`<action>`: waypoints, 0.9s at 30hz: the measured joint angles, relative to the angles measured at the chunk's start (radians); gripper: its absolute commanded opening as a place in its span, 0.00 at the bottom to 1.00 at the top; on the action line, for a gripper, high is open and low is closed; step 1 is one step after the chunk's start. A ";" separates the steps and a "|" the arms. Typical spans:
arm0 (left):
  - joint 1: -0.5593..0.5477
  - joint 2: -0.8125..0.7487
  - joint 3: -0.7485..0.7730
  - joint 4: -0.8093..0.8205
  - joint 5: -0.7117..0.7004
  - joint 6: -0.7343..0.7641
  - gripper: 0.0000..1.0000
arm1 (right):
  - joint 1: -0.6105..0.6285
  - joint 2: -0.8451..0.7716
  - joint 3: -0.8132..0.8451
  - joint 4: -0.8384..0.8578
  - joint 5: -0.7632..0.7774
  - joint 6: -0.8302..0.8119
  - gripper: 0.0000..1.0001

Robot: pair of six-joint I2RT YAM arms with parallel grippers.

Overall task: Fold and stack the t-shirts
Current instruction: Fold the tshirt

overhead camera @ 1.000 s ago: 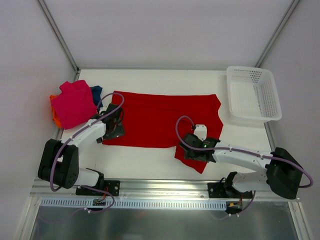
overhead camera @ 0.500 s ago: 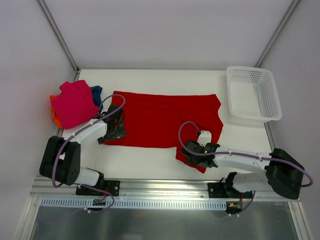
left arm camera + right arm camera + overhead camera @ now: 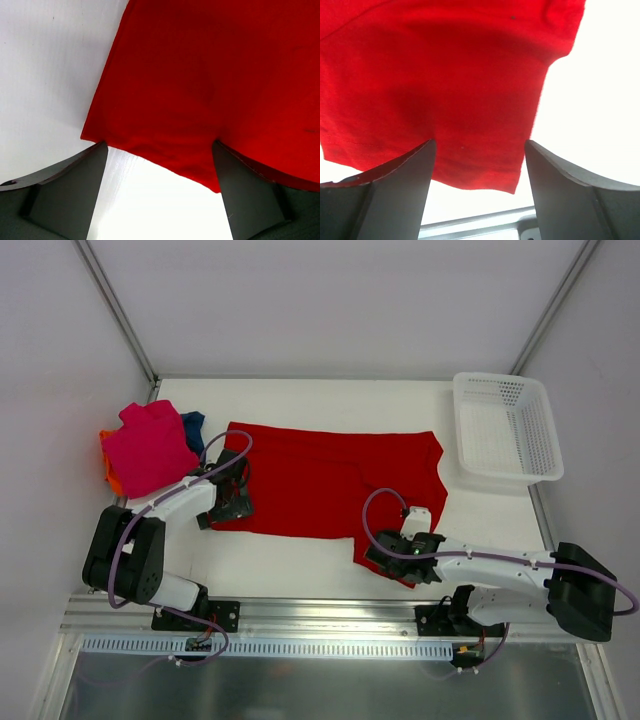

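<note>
A bright red t-shirt lies spread flat across the middle of the table. My left gripper is open at the shirt's near left corner, and that corner lies between the fingers without being pinched. At the sleeve on the near right, my right gripper is also open. The sleeve hem sits between its fingers. A folded magenta-pink shirt lies on an orange one at the far left, with a dark blue one behind.
A white mesh basket stands at the back right. A metal rail runs along the table's near edge, just beyond the right gripper. Grey walls close in the left, right and back sides.
My right gripper has slid toward the near edge along the sleeve and its jaws have widened. The left gripper has hardly moved at the shirt's corner.
</note>
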 measured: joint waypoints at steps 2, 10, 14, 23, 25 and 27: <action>0.000 0.000 0.000 0.001 0.002 0.000 0.86 | 0.000 0.001 0.011 -0.019 0.009 0.004 0.76; 0.000 0.014 0.009 0.003 0.012 0.001 0.81 | 0.006 0.086 0.024 0.028 0.011 0.014 0.75; 0.000 0.026 0.019 0.004 0.020 0.004 0.68 | 0.012 0.126 0.041 0.078 0.018 0.013 0.59; -0.001 0.051 0.030 0.035 0.056 0.019 0.05 | 0.043 0.201 0.081 0.164 0.024 0.012 0.01; -0.001 0.052 0.030 0.036 0.058 0.022 0.02 | 0.048 0.204 0.084 0.159 0.030 0.013 0.01; -0.005 0.052 0.030 0.037 0.059 0.023 0.00 | 0.053 0.207 0.086 0.155 0.035 0.017 0.00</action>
